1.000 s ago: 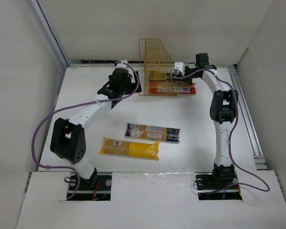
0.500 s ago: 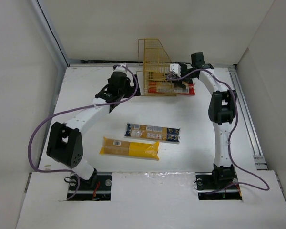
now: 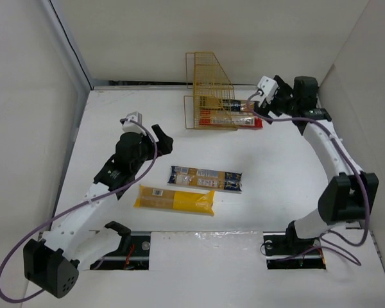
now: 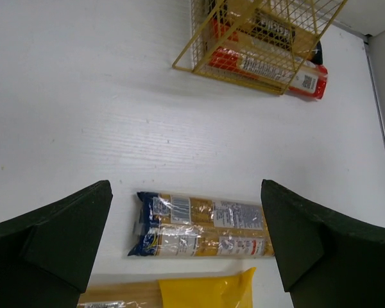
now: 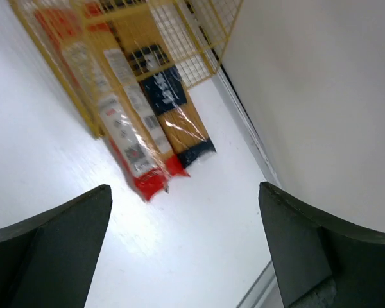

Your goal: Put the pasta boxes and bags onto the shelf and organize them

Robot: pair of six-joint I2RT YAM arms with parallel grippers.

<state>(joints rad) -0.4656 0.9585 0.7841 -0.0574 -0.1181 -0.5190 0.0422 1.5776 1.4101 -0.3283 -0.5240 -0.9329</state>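
Observation:
The shelf (image 3: 208, 86), a yellow wire rack, stands at the back of the table. A red-and-white pasta pack (image 3: 237, 120) and a yellow-orange pack with a dark blue label (image 3: 236, 104) lie in its lower tier, their ends sticking out to the right. My right gripper (image 3: 259, 102) hovers open just right of those ends, holding nothing. A clear bag with blue ends (image 3: 205, 178) and a plain yellow bag (image 3: 174, 199) lie flat mid-table. My left gripper (image 3: 162, 141) is open above and left of them, empty. In the left wrist view the clear bag (image 4: 202, 224) sits between the fingers.
White walls close in the table on the left, back and right. A metal rail (image 3: 333, 157) runs along the right edge. In the right wrist view the wall (image 5: 321, 96) is close beside the packs' ends (image 5: 147, 173).
My right gripper opened and drew back to the right from the packs in the shelf. My left arm pulled away from the shelf toward the near left, above the loose bags.

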